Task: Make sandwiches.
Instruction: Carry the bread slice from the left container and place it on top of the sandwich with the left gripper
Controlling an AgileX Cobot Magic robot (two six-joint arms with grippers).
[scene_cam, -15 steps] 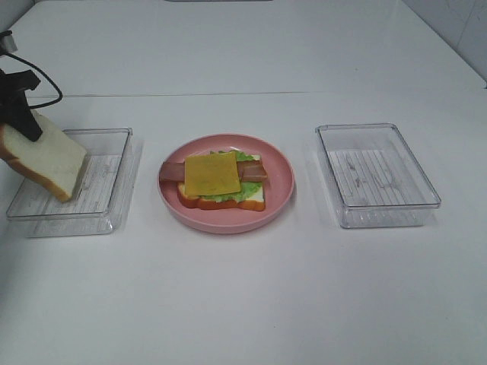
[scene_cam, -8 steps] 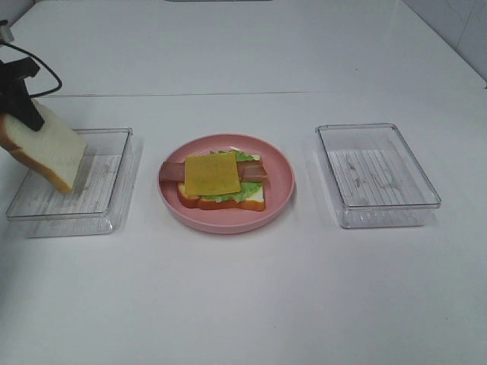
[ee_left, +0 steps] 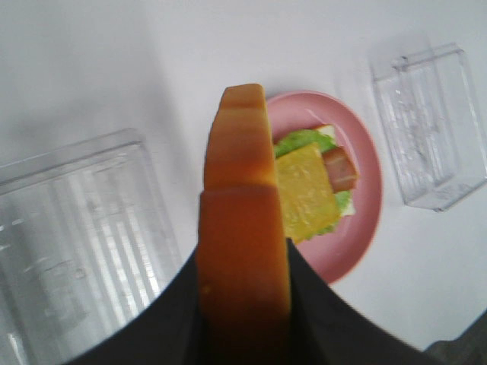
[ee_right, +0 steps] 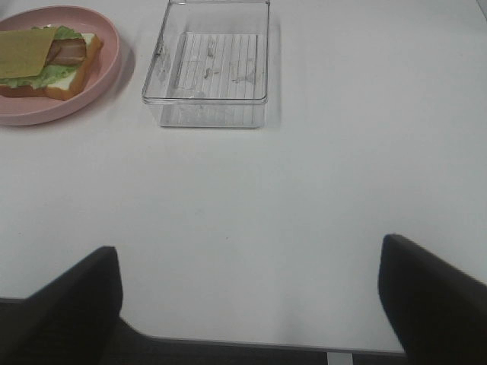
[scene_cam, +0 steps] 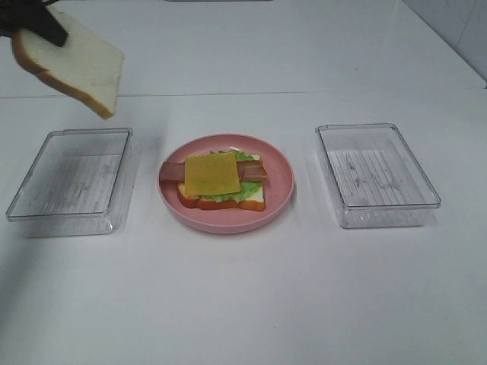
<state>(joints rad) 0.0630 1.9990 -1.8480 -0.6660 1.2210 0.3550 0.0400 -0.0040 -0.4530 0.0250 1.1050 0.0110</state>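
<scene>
From the high camera I see the left gripper [scene_cam: 38, 26], mostly cut off at the corner, its fingers clamping a bread slice [scene_cam: 74, 62] above the left tray [scene_cam: 34, 194]; the stack [scene_cam: 221, 181] sits on the pink plate [scene_cam: 281, 179]. My left wrist camera is largely blocked by that slice's crust [ee_left: 242, 228]. On the right wrist camera the right gripper [ee_right: 251, 304] shows only its fingers [ee_right: 72, 304], spread wide over bare desk [ee_right: 251, 205].

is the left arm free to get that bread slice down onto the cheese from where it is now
Probably yes. The left pincer holds the bread slice in the air, away from the plate, and nothing sits over the cheese; the right pincer stays well clear.
</scene>
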